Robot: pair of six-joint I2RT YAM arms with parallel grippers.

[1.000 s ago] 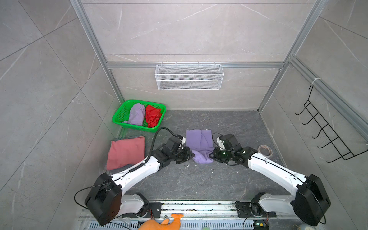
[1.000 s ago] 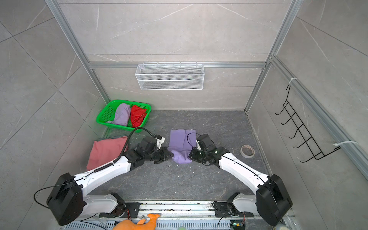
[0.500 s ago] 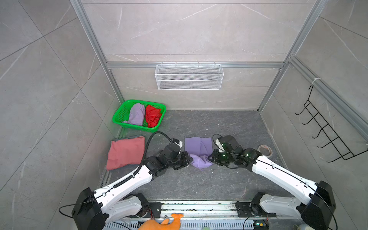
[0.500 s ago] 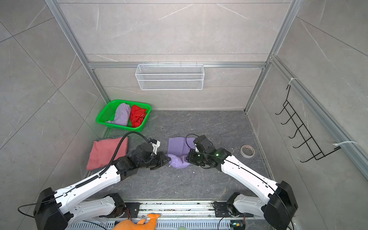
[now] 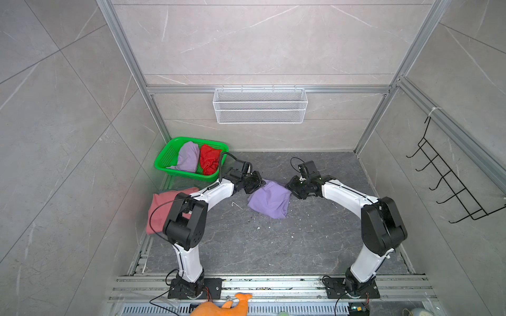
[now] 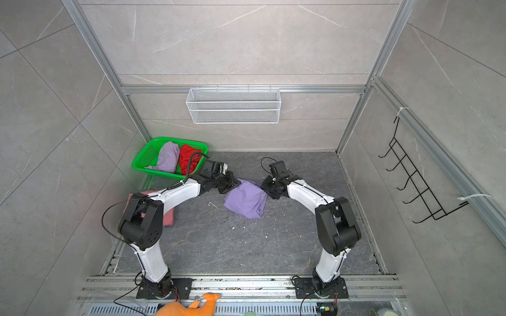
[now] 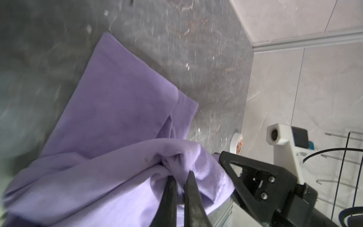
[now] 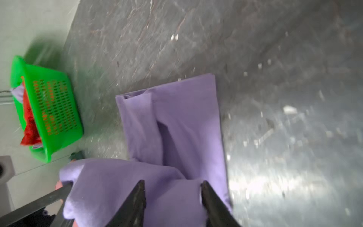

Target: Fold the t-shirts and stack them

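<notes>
While the half-folded lavender cotton t-shirt (image 5: 269,201) lies near the middle of the dark grey stone-look tabletop (image 5: 246,246), the left gripper (image 7: 180,175) is clamped on a bunched corner at the shirt's 10 o'clock. The right gripper (image 8: 172,186), at 2 o'clock, has its jaws parted with cloth loose between them. Risk: a one-sided pull skews or undoes the fold. Folded dusty-pink tee (image 5: 158,208) at 9 o'clock, green plastic basket (image 5: 164,167) at 10.

Left fingers (image 7: 169,196) pinched together, right fingers (image 8: 136,202) spread apart.
</notes>
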